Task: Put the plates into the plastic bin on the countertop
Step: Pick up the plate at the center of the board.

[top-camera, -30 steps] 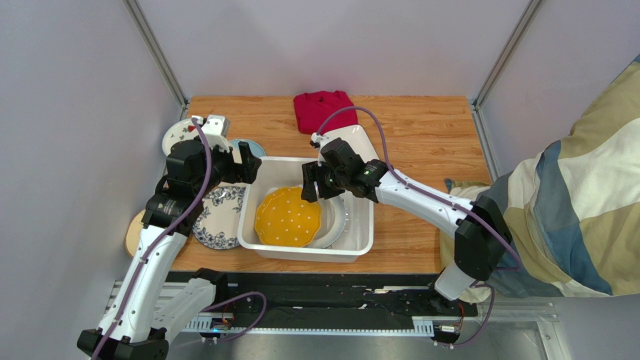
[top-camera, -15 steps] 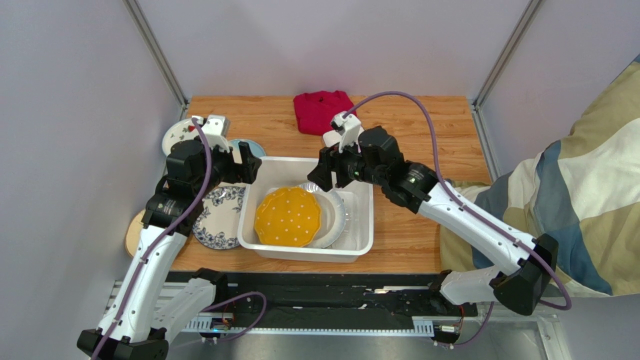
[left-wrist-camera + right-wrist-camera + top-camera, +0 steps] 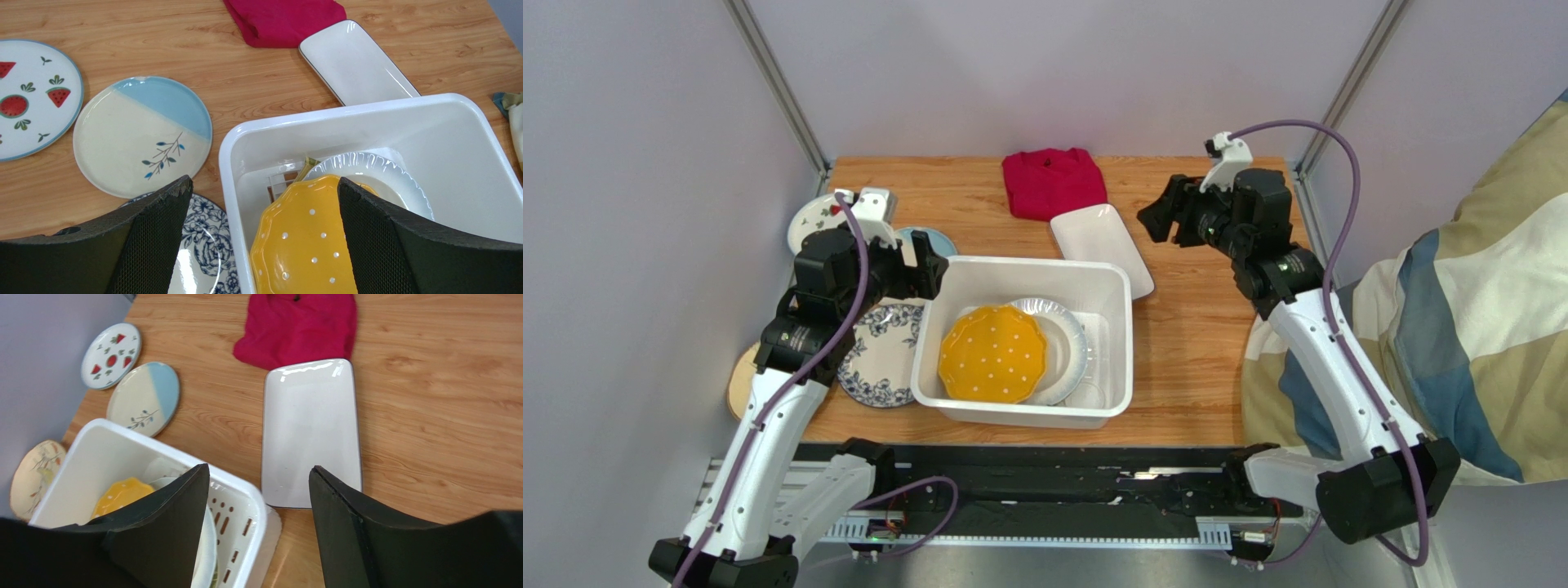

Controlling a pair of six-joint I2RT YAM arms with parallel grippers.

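Note:
The white plastic bin (image 3: pixel 1020 260) sits mid-countertop and holds a yellow scalloped plate (image 3: pixel 993 355) lying over a white round plate (image 3: pixel 1071 333). My left gripper (image 3: pixel 928 267) hovers open over the bin's left rim (image 3: pixel 230 184), nothing between its fingers. My right gripper (image 3: pixel 1158 211) hangs open and empty above the far right, just right of a white rectangular plate (image 3: pixel 1102 245) behind the bin. Left of the bin lie a cream-and-blue plate (image 3: pixel 141 135), a watermelon-print plate (image 3: pixel 30 98) and a blue floral plate (image 3: pixel 885 355).
A folded red cloth (image 3: pixel 1053 180) lies at the back edge, touching the rectangular plate's far end. A tan plate (image 3: pixel 744 380) overhangs the left edge. A plaid cloth lies draped at the right. Grey walls enclose the countertop (image 3: pixel 1210 355).
My right gripper rose out of the bin, leaving the white round plate inside, and swung back and right. The rectangular plate is now uncovered. The left arm stayed put.

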